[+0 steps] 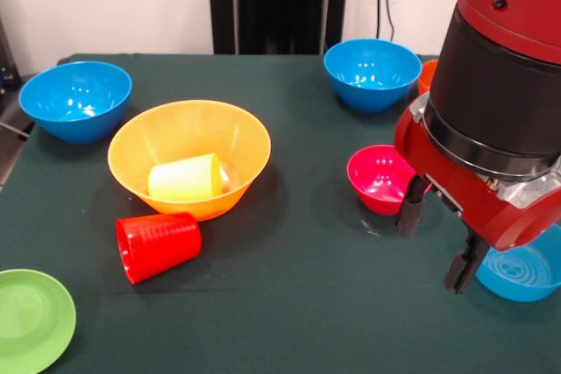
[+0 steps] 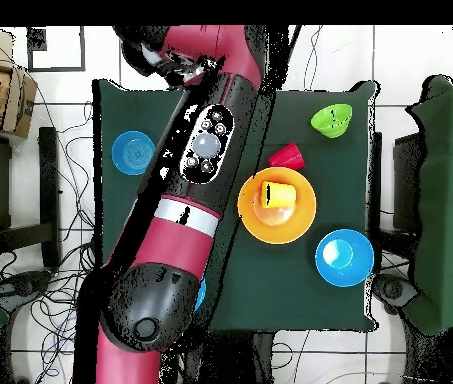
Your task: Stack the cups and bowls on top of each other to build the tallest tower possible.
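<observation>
The big yellow-orange bowl (image 1: 180,133) stands left of centre with the yellow cup (image 1: 186,179) lying on its side inside it. The red ribbed cup (image 1: 158,245) lies on its side on the table, touching the bowl's near side. My gripper (image 1: 436,236) hangs open and empty at the right, between the pink-red bowl (image 1: 379,177) and a paler blue bowl (image 1: 526,273). In the overhead view the bowl (image 2: 295,228), yellow cup (image 2: 278,195) and red cup (image 2: 287,156) show; my arm hides the pink-red bowl.
A deep blue bowl (image 1: 75,100) sits far left and another (image 1: 372,74) at the back. An orange bowl (image 1: 427,74) peeks out behind my arm. A light green bowl (image 1: 31,317) sits at the near left corner. The table is covered in dark green cloth (image 1: 298,304).
</observation>
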Robot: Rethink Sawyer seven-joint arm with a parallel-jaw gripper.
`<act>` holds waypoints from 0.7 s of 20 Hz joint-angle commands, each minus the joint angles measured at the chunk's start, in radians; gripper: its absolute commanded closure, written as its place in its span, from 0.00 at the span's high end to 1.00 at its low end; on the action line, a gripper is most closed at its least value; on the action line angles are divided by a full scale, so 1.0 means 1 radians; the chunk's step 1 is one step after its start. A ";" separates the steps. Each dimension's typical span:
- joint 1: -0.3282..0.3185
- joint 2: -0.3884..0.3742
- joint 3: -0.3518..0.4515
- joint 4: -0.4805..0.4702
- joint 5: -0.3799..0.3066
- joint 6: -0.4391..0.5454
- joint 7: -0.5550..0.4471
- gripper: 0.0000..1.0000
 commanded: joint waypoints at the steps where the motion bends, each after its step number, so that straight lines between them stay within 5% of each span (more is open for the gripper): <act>1: 0.011 0.022 0.032 -0.020 -0.004 0.076 0.180 1.00; 14: -0.030 0.065 -0.064 -0.114 0.064 0.062 0.165 1.00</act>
